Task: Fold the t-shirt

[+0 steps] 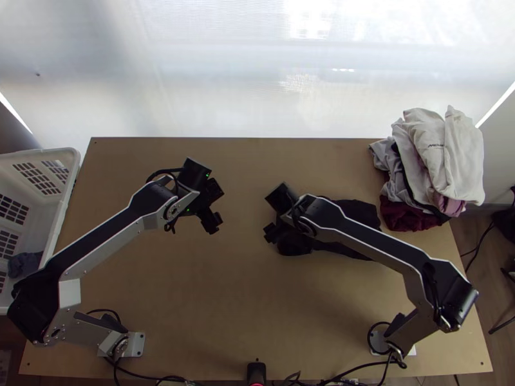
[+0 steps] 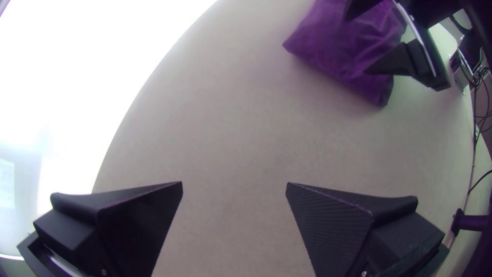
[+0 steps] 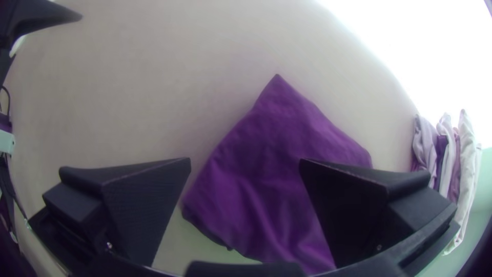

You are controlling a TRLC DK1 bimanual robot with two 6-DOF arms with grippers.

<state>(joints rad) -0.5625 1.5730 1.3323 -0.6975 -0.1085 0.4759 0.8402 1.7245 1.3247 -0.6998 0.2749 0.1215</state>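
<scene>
Fingers of left gripper (image 2: 234,182) and right gripper (image 3: 245,159) are parted; t-shirt (image 3: 274,149) beneath the latter may be disarranged if snagged.

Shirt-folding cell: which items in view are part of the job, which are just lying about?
Job:
- dark cloth, likely the t-shirt, compact on the table
- left hand, open
- right hand, open, over the cloth

Lying about:
- clothes pile, far right corner
- white basket
- garment inside it
</scene>
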